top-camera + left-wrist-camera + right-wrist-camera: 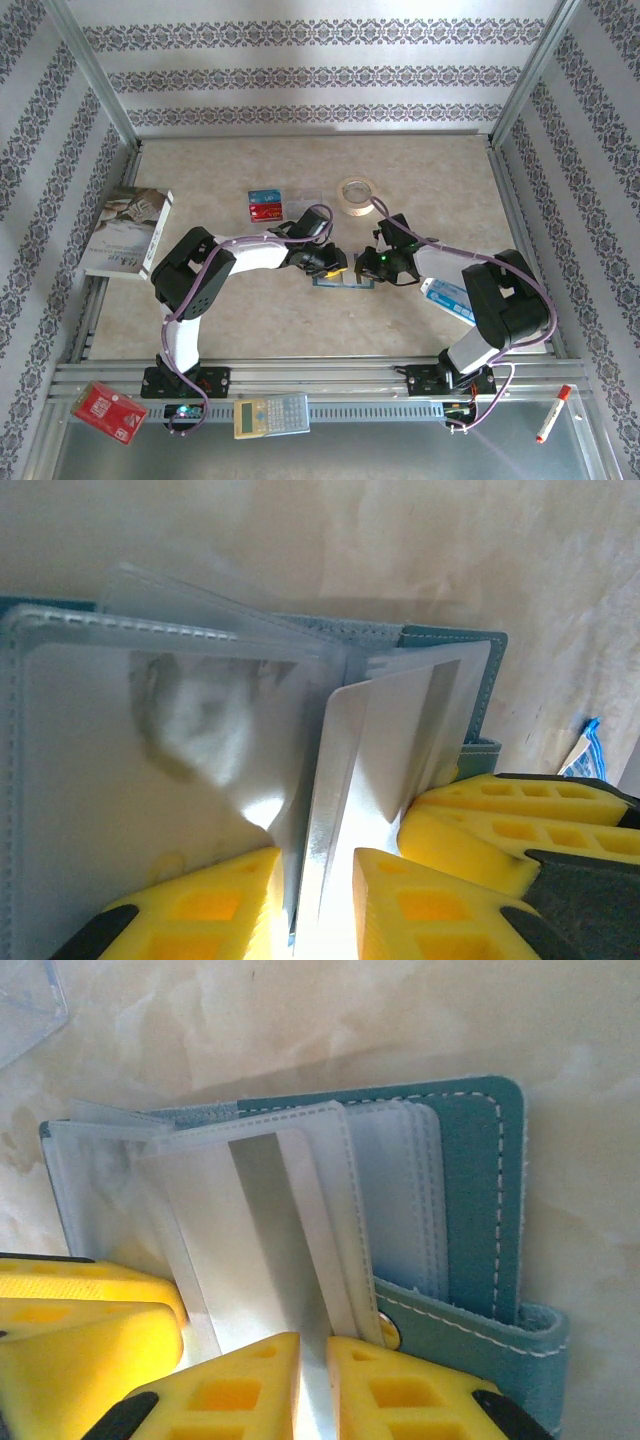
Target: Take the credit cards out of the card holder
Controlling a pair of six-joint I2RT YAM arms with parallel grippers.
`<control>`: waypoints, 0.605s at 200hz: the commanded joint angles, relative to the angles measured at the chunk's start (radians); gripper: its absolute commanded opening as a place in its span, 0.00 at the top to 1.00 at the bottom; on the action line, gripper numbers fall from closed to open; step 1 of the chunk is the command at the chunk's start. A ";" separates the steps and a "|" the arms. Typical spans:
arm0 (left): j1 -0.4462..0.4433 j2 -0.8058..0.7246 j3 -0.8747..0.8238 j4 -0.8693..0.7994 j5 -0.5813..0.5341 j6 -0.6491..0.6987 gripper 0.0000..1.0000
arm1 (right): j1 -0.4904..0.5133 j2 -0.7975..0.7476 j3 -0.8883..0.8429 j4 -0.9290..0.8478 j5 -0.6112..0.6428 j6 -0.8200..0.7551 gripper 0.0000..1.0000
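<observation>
The teal card holder (345,282) lies open on the table between both grippers, its clear sleeves fanned up (475,1180) (450,638). A silver-grey credit card (255,1250) with a dark stripe stands on edge out of the sleeves. My right gripper (313,1345) (372,265) is shut on its lower edge. My left gripper (318,858) (335,265) straddles the same card (385,750); the card rests against one pad, with a gap to the other. Two more credit cards, one blue (266,196) and one red (266,211), lie flat farther back.
A tape roll (356,194) sits behind the grippers and a book (128,232) leans at the left wall. A blue-and-white packet (448,297) lies under the right arm. On the front rail are a red board (110,412), a calculator (271,415) and a marker (553,413).
</observation>
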 commanded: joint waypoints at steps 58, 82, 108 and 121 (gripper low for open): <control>0.018 0.045 -0.089 0.136 0.035 0.003 0.74 | -0.056 0.062 -0.038 0.034 -0.141 0.109 0.78; 0.020 0.024 -0.110 0.163 0.042 0.013 0.77 | -0.060 0.058 -0.041 0.016 -0.110 0.095 0.78; 0.028 -0.006 -0.127 0.202 0.057 0.033 0.82 | -0.060 0.053 -0.044 -0.010 -0.075 0.076 0.79; 0.029 -0.010 -0.126 0.224 0.075 0.040 0.84 | -0.059 0.053 -0.044 -0.013 -0.071 0.072 0.79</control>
